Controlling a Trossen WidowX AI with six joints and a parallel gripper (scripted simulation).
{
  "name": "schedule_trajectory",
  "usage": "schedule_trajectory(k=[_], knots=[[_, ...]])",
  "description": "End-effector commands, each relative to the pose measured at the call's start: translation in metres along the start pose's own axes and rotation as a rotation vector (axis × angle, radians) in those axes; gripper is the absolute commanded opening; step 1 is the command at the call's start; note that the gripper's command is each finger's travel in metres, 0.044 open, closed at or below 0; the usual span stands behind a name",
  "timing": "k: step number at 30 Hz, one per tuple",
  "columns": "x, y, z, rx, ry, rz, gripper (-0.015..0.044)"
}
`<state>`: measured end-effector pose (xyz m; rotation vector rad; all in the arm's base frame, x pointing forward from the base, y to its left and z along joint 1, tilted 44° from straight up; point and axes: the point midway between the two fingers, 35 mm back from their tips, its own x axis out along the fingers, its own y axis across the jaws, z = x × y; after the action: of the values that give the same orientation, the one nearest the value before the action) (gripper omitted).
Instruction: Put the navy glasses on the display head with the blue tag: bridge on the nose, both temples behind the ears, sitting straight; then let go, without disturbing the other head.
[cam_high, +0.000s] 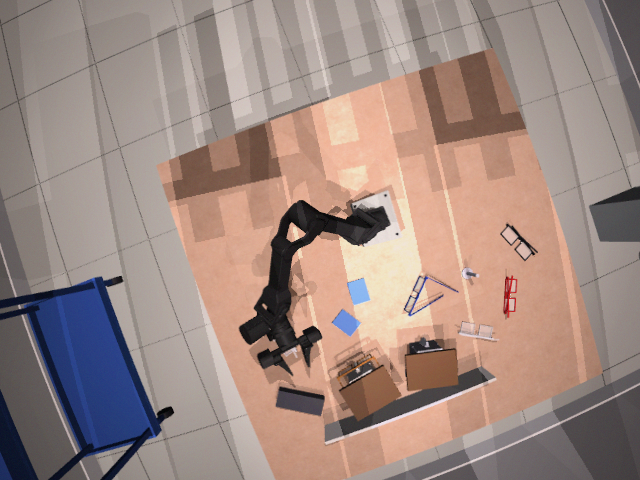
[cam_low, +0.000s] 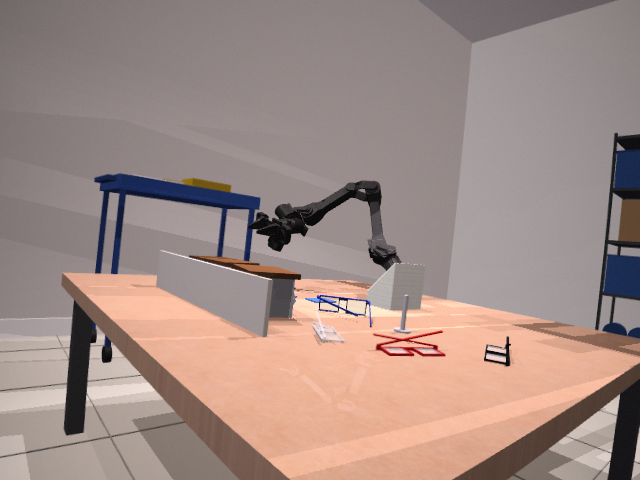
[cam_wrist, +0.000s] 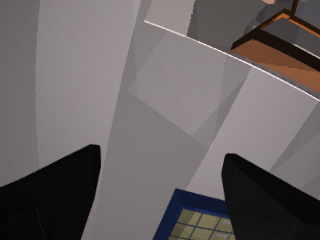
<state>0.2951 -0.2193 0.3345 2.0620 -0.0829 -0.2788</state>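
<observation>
The navy glasses (cam_high: 414, 294) (cam_low: 343, 304) lie on the table with their temples spread. My gripper (cam_high: 300, 370) (cam_low: 254, 225) (cam_wrist: 162, 160) is partly open and empty, raised high above the table's left side, far from the glasses. One dark display head (cam_high: 360, 369), with orange glasses on or beside it, stands below a brown board (cam_high: 370, 391). The other dark head (cam_high: 426, 345) stands below a second brown board (cam_high: 432, 369). The boards hide most of both heads. I cannot tell which head has the blue tag.
Two blue cards (cam_high: 358, 290) (cam_high: 346, 322), a dark box (cam_high: 299, 401), a small post (cam_high: 468, 273) (cam_low: 404, 314), clear glasses (cam_high: 476, 331), red glasses (cam_high: 510, 296) (cam_low: 410, 351) and black glasses (cam_high: 518, 241) are on the table. A long panel (cam_low: 214, 294) stands beside the heads.
</observation>
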Motion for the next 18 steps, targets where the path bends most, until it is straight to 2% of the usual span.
schedule_trajectory(k=[1,9,13,18], knots=[[0.042,-0.048,0.005,0.024,-0.048,-0.158,0.02],[0.099,-0.182,-0.007,-0.079,-0.164,-0.577,0.02],[0.104,-0.254,-0.017,-0.209,-0.226,-0.805,0.02],[0.09,-0.337,-0.027,-0.456,-0.295,-1.08,0.02]])
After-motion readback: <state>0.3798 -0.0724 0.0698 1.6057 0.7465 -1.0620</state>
